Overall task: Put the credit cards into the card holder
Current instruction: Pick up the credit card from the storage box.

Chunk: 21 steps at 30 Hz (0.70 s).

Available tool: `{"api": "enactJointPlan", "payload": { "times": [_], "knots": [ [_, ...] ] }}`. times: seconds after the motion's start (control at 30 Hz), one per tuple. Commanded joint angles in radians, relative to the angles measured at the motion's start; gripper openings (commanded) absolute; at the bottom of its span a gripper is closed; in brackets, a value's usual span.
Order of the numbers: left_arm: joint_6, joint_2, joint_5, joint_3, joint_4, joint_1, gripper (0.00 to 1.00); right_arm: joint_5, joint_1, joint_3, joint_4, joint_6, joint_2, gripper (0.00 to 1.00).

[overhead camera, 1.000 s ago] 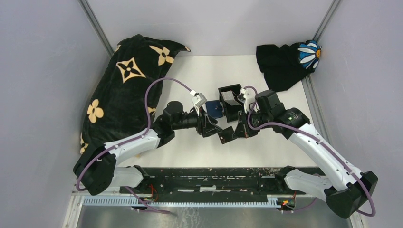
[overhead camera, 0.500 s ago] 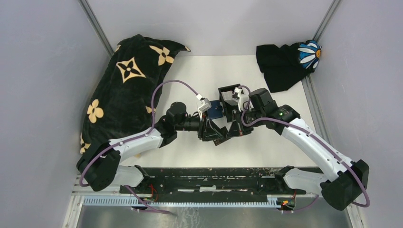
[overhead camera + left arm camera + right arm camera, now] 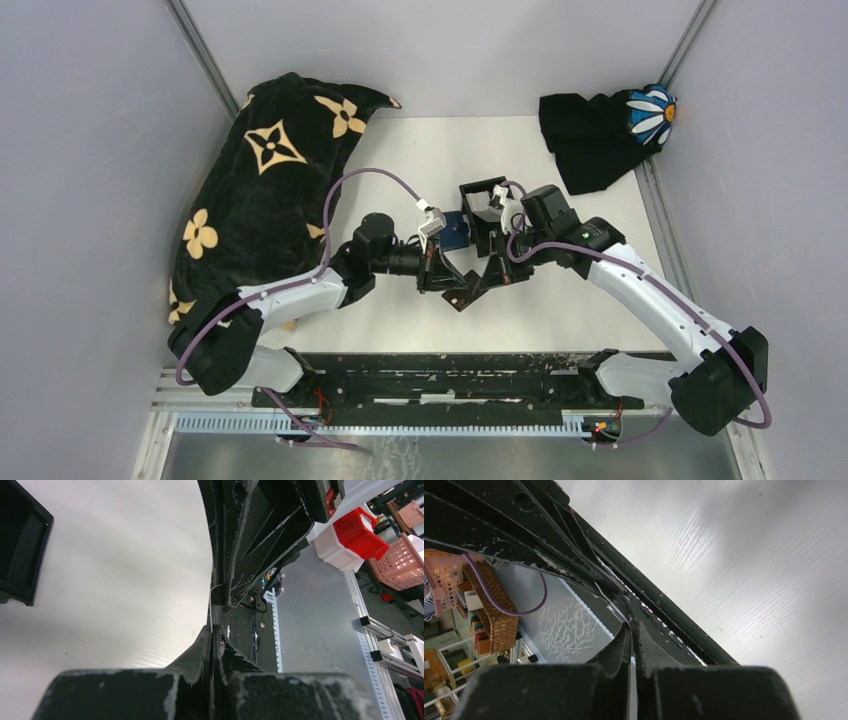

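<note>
Top view, left to right: black flower-print blanket [image 3: 262, 175] along the left wall. Left gripper [image 3: 455, 292] and right gripper [image 3: 472, 291] meet tip to tip over the bare table [image 3: 400, 150], near the front edge. Wallet [image 3: 456, 231] lies just behind the left wrist, touching or just beside the black tray [image 3: 478, 190]. Black cloth [image 3: 592, 135] with a daisy sits in the far right corner. From up there a dark card shows between the tips, but the jaw gap can't be read. The wrist views settle it. In the left wrist view the fingers [image 3: 200, 645] are pinched almost flat together, and a thin dark card [image 3: 210, 607], seen by its pale edge, runs from between them up into the right gripper's fingers above; a tray corner [image 3: 20, 550] sits at the left edge. In the right wrist view the fingers [image 3: 621, 640] are likewise closed to a sliver, and the same pale edge [image 3: 611, 605] leads away into the left gripper, which crosses the upper left of the frame. So both pincers are narrow and clamped on one card, held off the table and apart from the wallet. Neither wrist view shows the wallet. Pale flat things lie in the tray, too small to identify.
</note>
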Motion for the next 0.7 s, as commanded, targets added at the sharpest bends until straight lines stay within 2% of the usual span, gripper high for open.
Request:
{"api": "enactJointPlan", "payload": {
  "times": [0.0,0.13,0.2,0.4,0.53,0.67],
  "knots": [
    [0.026,0.007,-0.046,0.038,-0.016,-0.013,0.03,0.037,-0.013,0.032,0.142,0.024,0.005,0.11],
    [0.045,-0.031,-0.338,0.015,-0.064,-0.012,0.03,0.174,-0.013,0.017,0.192,0.016,-0.014,0.45],
    [0.031,-0.045,-0.484,0.001,-0.063,-0.011,0.03,0.221,-0.013,0.022,0.219,0.008,0.002,0.49],
    [-0.027,-0.024,-0.737,0.000,-0.032,-0.013,0.03,0.334,-0.012,0.074,0.309,-0.003,0.122,0.47],
    [-0.075,-0.012,-0.874,-0.008,-0.009,-0.006,0.03,0.394,0.004,0.147,0.341,-0.027,0.240,0.35],
    [-0.113,0.019,-0.943,0.000,0.001,0.013,0.03,0.469,0.042,0.253,0.341,-0.062,0.385,0.23]
  ]
}}
